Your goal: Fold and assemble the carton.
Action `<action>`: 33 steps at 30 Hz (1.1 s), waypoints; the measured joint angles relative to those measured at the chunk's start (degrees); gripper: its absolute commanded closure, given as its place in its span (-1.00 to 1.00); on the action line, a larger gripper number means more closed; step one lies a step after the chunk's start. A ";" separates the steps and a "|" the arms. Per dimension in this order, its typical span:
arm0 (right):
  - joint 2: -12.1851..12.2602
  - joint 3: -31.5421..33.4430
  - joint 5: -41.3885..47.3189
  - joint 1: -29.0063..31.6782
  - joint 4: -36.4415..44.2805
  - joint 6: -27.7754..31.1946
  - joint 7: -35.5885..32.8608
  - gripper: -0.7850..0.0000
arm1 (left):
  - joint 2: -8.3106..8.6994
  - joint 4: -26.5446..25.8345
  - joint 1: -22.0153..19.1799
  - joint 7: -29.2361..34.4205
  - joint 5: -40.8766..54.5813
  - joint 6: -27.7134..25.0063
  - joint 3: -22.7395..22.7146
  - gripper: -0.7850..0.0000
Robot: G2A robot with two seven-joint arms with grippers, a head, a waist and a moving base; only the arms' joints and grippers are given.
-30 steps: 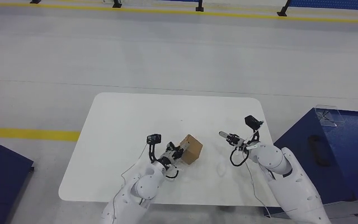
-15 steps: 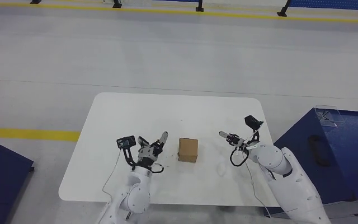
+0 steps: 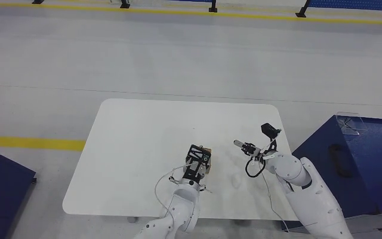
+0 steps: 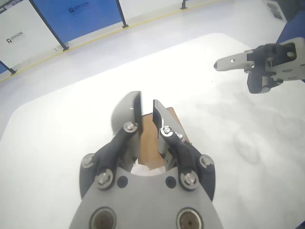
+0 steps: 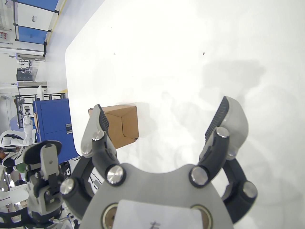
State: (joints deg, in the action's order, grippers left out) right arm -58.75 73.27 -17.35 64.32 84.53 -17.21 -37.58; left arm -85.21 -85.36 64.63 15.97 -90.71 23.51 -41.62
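My left claw (image 4: 146, 99) sits right over the carton (image 4: 148, 139). Its two fingers (image 4: 137, 110) are drawn nearly together, leaving a thin slit between them. Through my left wrist camera I see brown cardboard directly beneath the fingers and white tabletop (image 3: 137, 149) past their tips. I see nothing caught in the slit, and I cannot tell whether the fingertips touch the cardboard or hang just above it.

The carton is a small brown box standing on the tabletop, roughly midway across it and in the half nearer the robot. From above, the left wrist covers most of it, and a strip of brown shows along the side toward the right arm. From the right wrist camera the box looks squared up, with folded seams meeting on the face turned that way.

My right claw (image 5: 162, 120) is spread wide with nothing between its fingers. It hangs above bare tabletop off to the carton's right, apart from the box, with its fingers pointing toward it.
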 measured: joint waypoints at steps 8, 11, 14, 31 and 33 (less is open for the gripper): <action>0.00 0.00 0.00 0.00 0.00 0.00 0.00 -1.00 | -1.60 2.97 -1.41 1.84 0.93 -2.08 1.38 1.00; 0.00 0.00 0.00 0.00 0.00 0.00 0.00 -1.00 | -2.14 4.23 -1.90 2.27 1.37 -2.95 1.64 1.00; 0.00 0.00 0.00 0.00 0.00 0.00 0.00 -1.00 | -2.72 6.23 -2.60 3.68 1.17 -3.34 2.10 1.00; 0.00 0.00 0.00 0.00 0.00 0.00 0.00 -1.00 | -5.21 9.95 -3.52 2.91 1.87 -2.43 1.47 1.00; 0.00 0.00 0.00 0.00 0.00 0.00 0.00 -1.00 | -5.62 11.25 -4.11 4.28 1.96 -2.47 1.54 1.00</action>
State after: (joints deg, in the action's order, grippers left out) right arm -58.75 73.27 -17.35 64.32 84.53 -17.21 -37.58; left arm -90.83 -74.11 60.52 20.24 -88.76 21.05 -40.08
